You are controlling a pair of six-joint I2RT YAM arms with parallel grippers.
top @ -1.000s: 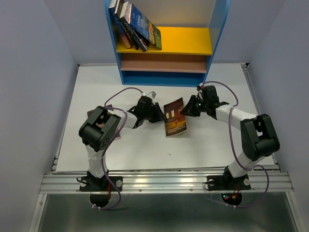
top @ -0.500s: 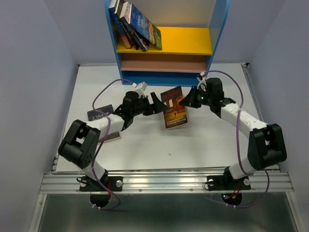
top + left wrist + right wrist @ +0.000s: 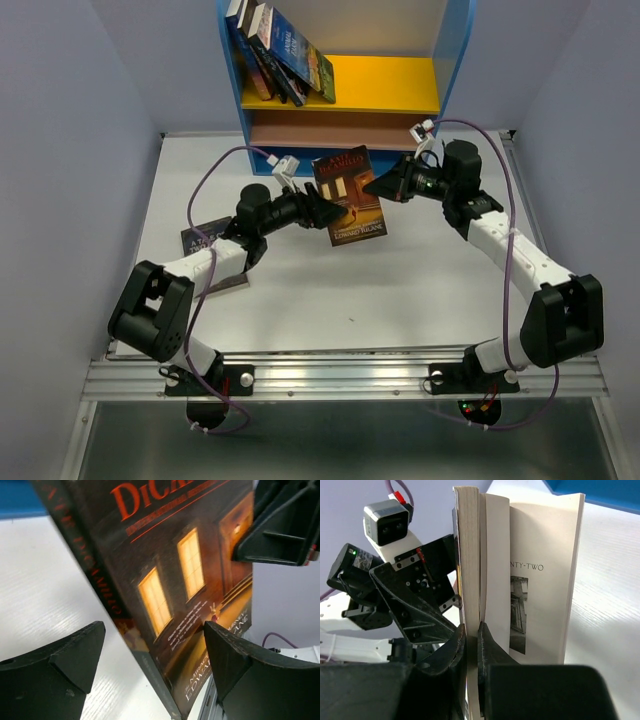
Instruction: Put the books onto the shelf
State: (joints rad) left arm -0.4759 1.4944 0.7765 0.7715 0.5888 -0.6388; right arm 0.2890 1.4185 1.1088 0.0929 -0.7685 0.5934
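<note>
A dark paperback book (image 3: 350,196) with lit windows on its cover is held up roughly flat over the table, in front of the shelf (image 3: 452,70). My right gripper (image 3: 375,188) is shut on its right side; in the right wrist view the jaws pinch the cover and some pages (image 3: 471,635), and the other pages (image 3: 540,580) fan open. My left gripper (image 3: 320,208) is open, its fingers (image 3: 60,665) straddling the book's spine (image 3: 120,610) without pressing it. Several books (image 3: 282,50) lean to the left on the yellow upper board (image 3: 390,85).
Another dark book (image 3: 205,236) lies flat on the white table (image 3: 400,290) under my left arm. The brown lower board (image 3: 340,130) of the shelf is bare. Blue-grey walls close in both sides of the table.
The book has risen and moved toward the shelf, carried by my right gripper. My left gripper opened wide and stretched forward after it.
</note>
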